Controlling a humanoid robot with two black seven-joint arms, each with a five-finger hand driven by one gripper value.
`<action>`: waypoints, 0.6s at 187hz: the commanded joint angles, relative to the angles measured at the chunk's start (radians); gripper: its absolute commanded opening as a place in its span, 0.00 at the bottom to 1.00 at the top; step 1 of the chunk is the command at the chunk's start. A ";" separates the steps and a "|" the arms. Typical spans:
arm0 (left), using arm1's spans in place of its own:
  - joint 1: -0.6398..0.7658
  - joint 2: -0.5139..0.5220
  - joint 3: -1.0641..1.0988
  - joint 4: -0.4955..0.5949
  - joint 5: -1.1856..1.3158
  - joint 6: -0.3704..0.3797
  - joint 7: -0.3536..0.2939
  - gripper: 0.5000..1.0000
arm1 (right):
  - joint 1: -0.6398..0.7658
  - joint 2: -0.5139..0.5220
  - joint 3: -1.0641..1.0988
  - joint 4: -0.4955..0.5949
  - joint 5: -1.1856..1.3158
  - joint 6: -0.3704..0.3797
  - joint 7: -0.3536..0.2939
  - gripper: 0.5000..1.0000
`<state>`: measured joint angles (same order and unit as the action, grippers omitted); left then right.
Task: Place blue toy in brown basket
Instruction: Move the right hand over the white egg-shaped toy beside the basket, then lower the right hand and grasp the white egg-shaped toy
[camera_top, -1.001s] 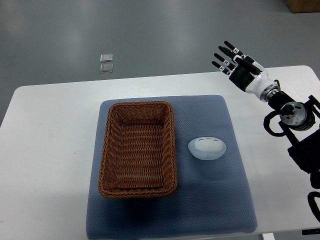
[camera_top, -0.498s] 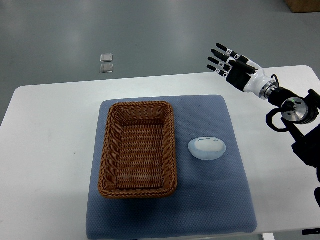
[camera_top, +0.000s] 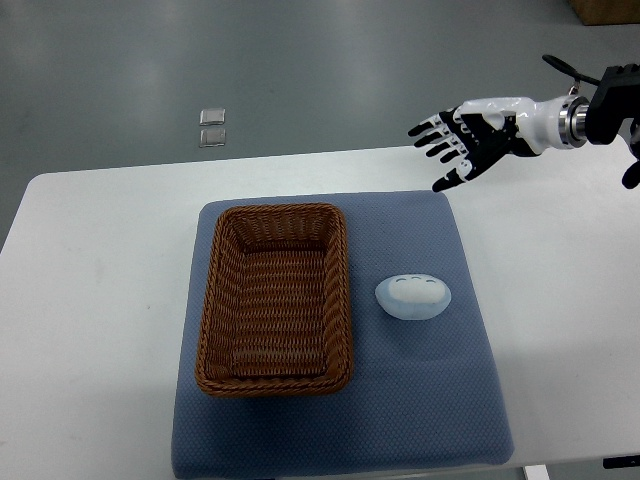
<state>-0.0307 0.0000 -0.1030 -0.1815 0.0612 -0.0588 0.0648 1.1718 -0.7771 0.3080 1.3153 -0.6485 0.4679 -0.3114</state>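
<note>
- The right hand (camera_top: 465, 138) reaches in from the picture's right edge, above the far right part of the table (camera_top: 90, 300), with its fingers (camera_top: 428, 130) spread apart and nothing held in them.
- Its fingertips are dark, the back of the hand is white, and a black-and-silver wrist section joins it to the arm (camera_top: 600, 110) near the right edge.
- The hand sits beyond the far right corner of the blue mat (camera_top: 420, 400), well apart from the toy.
- The blue toy (camera_top: 413, 296), a pale rounded oval with lighter patches on top, lies on the mat just right of the basket, not touching it.
- The brown basket (camera_top: 276, 297), a woven rectangular one, stands on the left half of the mat with nothing visible inside it.
- The mat covers the middle of the white table, leaving bare tabletop on both sides.
- Beyond the table's far edge, on the grey floor (camera_top: 300, 60), lie two small clear square objects (camera_top: 212, 126), one just behind the other.
</note>
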 joint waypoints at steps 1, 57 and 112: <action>0.000 0.000 0.000 -0.001 0.000 0.001 0.000 1.00 | 0.123 -0.059 -0.148 0.114 -0.057 0.012 -0.020 0.82; 0.000 0.000 0.000 0.000 0.000 -0.001 0.000 1.00 | 0.315 -0.028 -0.342 0.223 -0.066 0.009 -0.028 0.82; 0.000 0.000 -0.003 0.010 -0.001 0.001 0.001 1.00 | 0.292 0.137 -0.421 0.197 -0.140 -0.066 -0.021 0.82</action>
<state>-0.0307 0.0000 -0.1045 -0.1754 0.0600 -0.0591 0.0651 1.4801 -0.6872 -0.0868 1.5374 -0.7699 0.4367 -0.3352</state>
